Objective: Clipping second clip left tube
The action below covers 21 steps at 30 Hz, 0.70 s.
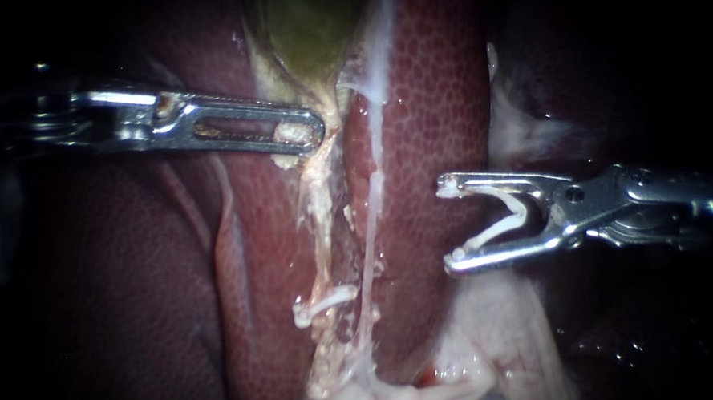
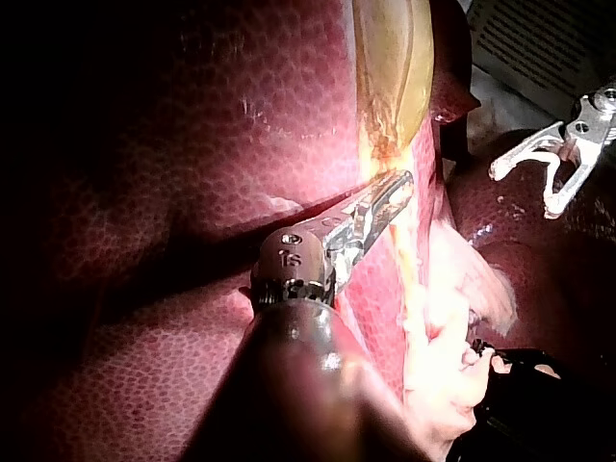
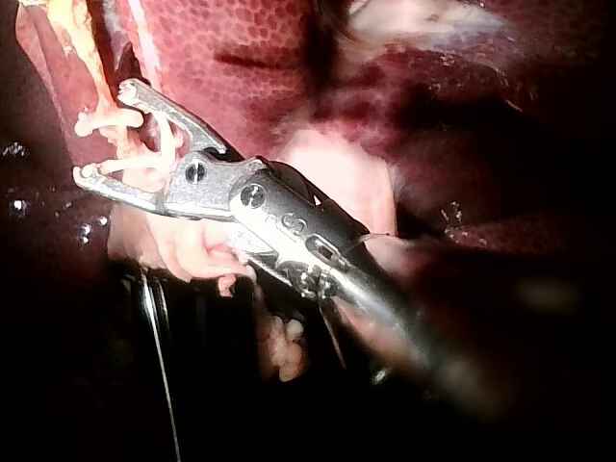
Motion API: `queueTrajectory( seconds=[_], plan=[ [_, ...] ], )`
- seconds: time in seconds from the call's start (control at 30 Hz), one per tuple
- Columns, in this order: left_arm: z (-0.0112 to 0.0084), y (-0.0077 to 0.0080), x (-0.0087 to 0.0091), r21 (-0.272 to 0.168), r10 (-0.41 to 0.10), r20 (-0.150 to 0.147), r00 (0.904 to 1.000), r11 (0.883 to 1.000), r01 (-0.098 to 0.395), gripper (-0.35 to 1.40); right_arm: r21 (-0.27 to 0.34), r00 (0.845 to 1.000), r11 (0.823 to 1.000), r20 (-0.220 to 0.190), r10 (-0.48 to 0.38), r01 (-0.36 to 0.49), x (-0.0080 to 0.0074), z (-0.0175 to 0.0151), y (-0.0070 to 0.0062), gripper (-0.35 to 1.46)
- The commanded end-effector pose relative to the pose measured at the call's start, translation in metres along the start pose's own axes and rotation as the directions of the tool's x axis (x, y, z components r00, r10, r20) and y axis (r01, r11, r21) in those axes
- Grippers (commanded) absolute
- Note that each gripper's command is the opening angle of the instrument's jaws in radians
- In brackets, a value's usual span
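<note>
Clip loaded and waiting: the right instrument (image 1: 449, 224) comes in from 3 o'clock with its jaws spread, and the fresh clip (image 1: 500, 222) sits cradled between them, one leg lying along each jaw, mouth facing 9 o'clock. Over at 9 o'clock the left instrument (image 1: 315, 132) has its jaws clamped on pale tissue (image 1: 286, 130) at the bottom of the gallbladder (image 1: 304, 21), right where the left tube (image 1: 317, 214) starts.

That tube is the target. It runs nearly straight from 12 to 6 o'clock, a ragged yellowish cord, with the seated clip (image 1: 325, 303) across it low down, toward 6. From the clip's open mouth the tube lies due 9 o'clock, apart from it, with a ridge of liver (image 1: 433, 107) and a thin white strand (image 1: 372, 201) in between.

So the mouth already sits crosswise to the tube's long axis, which is what a clean bite wants. The right instrument is the one to close the gap. My read: it has to travel toward 9, pass the white strand without catching it, and land on the bare stretch on the 12 o'clock side of the seated clip.
</note>
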State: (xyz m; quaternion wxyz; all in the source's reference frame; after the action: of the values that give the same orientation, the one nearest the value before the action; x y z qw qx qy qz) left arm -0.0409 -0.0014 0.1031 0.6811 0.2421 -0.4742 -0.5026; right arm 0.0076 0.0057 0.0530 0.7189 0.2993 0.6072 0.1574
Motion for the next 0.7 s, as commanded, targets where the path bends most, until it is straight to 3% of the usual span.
queueTrajectory(
  seconds=[0.03, 0.33, 0.47, 0.7],
  plan=[
    [0.0, -0.0001, 0.0, 0.001, 0.0, 0.0, 1.0, 1.0, 0.0, -0.35, 0.0, 1.0, 1.0, 0.0, 0.0, 0.0, 0.0, 0.0, 0.0, 0.6],
    [-0.0011, -0.0005, -0.0006, 0.006, -0.004, -0.005, 1.0, 1.0, 0.004, -0.35, 0.0, 1.0, 1.0, 0.0, 0.0, 0.0, 0.0, 0.0001, 0.0, 0.6],
    [-0.0026, -0.0009, -0.0017, 0.014, -0.01, -0.014, 0.9999, 1.0, 0.01, -0.35, -0.001, 1.0, 1.0, 0.0, 0.0, 0.0, -0.0001, 0.0002, 0.0001, 0.6],
    [-0.0063, -0.0015, -0.0036, 0.003, -0.029, 0.018, 0.9994, 1.0, 0.029, -0.35, -0.002, 1.0, 1.0, 0.0, 0.0, 0.0, -0.0001, 0.0003, 0.0002, 0.6]
  ],
)
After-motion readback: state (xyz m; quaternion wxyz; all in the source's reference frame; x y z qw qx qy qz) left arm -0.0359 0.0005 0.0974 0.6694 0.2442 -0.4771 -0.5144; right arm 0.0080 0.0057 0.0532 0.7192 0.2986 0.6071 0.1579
